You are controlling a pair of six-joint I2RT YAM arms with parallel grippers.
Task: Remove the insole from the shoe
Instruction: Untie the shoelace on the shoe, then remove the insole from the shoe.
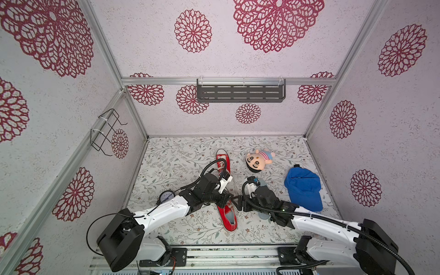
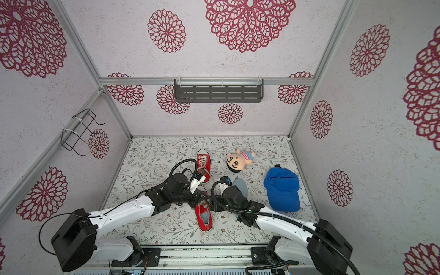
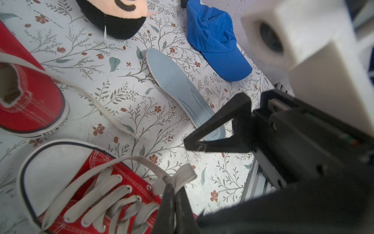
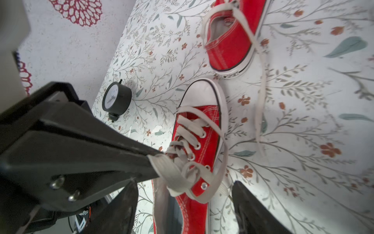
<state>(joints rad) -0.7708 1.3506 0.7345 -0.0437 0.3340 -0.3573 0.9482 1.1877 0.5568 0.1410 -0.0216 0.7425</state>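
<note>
Overhead: my two arms reach over a floral-print tabletop (image 1: 181,152) in a booth with red-flower walls. Both pincers meet above the nearer of two red canvas sneakers.
Left pincer (image 3: 175,191): closed tight, pinching a grey-white strip (image 3: 185,172) at the lace area of the near sneaker (image 3: 85,182). Whether that strip is a lace loop or the tongue, I cannot tell.
Right pincer (image 4: 183,188): open and gripping nothing. Its two black fingers are spread wide, and in my right wrist view the near sneaker's opening shows between them.
Near sneaker: flat on its sole, white toe cap pointing away from my base, heel towards me. Grey lining shows in its opening in both top views. Whether an insole sits in there, I cannot tell.
Far sneaker (image 1: 223,162): also red, toe pointing away, its heel just beyond the near sneaker's toe cap. One long lace trails across the tabletop.
Insole (image 3: 178,87): pale blue-grey, out of the shoe, lying flat on the tabletop to the right of the near sneaker, between it and the blue cap. My right arm covers its middle in both top views.
Plush doll (image 1: 258,160): black-haired, lying on the tabletop beyond the insole's toe end.
Blue baseball cap (image 1: 303,188): on the right side of the tabletop.
Dial gauge (image 4: 116,100): round, black with a white face, on the left side of the tabletop, partly under my left arm in both top views.
</note>
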